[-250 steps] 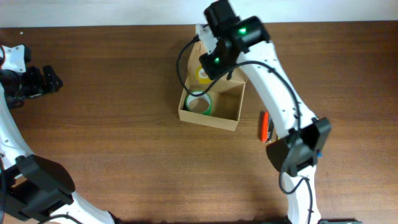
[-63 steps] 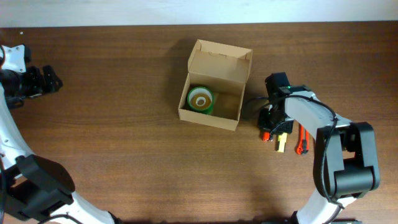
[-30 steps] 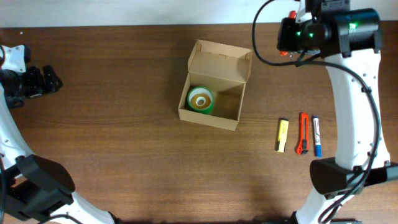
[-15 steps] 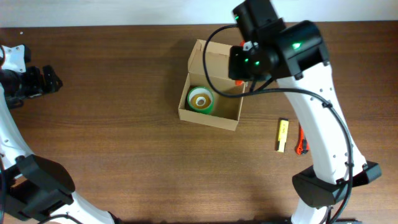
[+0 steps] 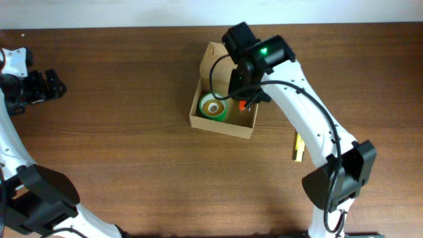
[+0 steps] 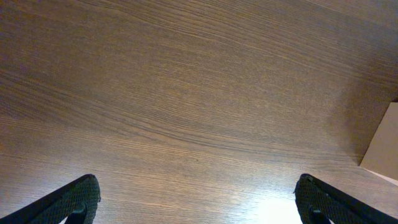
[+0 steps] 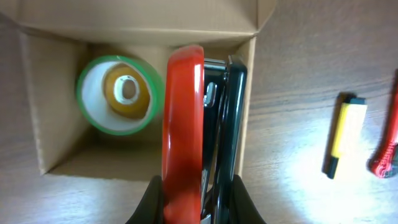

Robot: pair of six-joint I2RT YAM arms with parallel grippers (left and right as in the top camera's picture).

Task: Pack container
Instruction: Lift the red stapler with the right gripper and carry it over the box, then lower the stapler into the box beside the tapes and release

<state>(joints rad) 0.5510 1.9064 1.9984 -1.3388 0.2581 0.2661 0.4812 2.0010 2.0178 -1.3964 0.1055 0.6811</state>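
The container (image 5: 221, 125) is a tan cardboard box, its lid flap (image 5: 213, 55) standing open at the back. In its left half lies a green tape roll (image 5: 213, 106) with a small yellow roll nested in it. My right gripper (image 5: 245, 99) is shut on a red and black stapler (image 5: 242, 104) and hangs over the box's right half. From the right wrist, the stapler (image 7: 184, 124) juts forward from the gripper (image 7: 198, 199) above the box's right side, beside the tape (image 7: 121, 93). My left gripper (image 5: 56, 84) stands open and empty at the far left.
A yellow marker (image 7: 343, 134) and a red cutter (image 7: 388, 155) lie on the table right of the box. The right arm hides most of them from overhead, where only the marker (image 5: 297, 151) peeks out. A box corner (image 6: 385, 149) shows at the left wrist view's right edge.
My right arm has swung from the table's back right to above the box, carrying the stapler, and has moved level over the right half. The left arm has not moved.
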